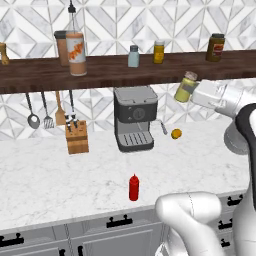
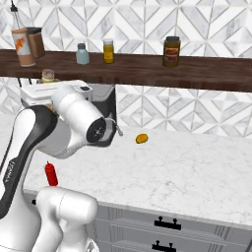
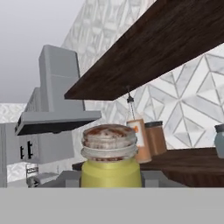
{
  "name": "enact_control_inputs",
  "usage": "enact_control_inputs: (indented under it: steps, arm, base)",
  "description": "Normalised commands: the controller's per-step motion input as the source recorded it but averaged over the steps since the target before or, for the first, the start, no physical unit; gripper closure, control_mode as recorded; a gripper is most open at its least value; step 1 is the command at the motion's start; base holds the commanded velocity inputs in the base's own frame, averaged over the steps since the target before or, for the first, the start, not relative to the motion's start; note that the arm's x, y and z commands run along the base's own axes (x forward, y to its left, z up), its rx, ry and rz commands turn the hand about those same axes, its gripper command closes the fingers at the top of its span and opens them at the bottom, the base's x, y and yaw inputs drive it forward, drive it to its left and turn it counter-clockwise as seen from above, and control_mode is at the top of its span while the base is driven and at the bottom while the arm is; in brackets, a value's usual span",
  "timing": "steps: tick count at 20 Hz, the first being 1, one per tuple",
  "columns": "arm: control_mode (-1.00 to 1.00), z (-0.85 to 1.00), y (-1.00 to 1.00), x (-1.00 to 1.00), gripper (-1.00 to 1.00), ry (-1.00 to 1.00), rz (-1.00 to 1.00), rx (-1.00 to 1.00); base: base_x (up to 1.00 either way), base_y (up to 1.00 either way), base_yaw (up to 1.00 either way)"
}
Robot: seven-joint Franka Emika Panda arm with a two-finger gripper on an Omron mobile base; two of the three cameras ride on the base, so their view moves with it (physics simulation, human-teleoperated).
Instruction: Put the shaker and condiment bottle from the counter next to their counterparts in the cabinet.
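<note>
fingers (image 1: 192, 92): closed on shaker (image 1: 186, 87), tilted, just below cabinet (image 1: 110, 70) | bottle (image 1: 133, 187): upright on table (image 1: 50, 175)

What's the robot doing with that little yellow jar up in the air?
The robot's pincer is shut on the shaker, a small yellow one with a grey cap, and holds it tilted in the air just below the front edge of the dark wooden shelf. A pale blue-grey shaker stands up there. The red squeeze bottle stands on the white counter, untouched.
</note>
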Motion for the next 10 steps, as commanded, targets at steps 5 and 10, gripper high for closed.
enact_control_inputs:
  steps: [5,10]
  arm:
    - [-1.00,0.04,0.19,0.14,1.00,0.00,0.12,-0.17]
    - [-1.00,0.63,0.00,0.38,1.00,0.03,0.00,-0.08]
  base:
    - [0.00,0.00,0.00]
    - [0.00,0.00,0.00]
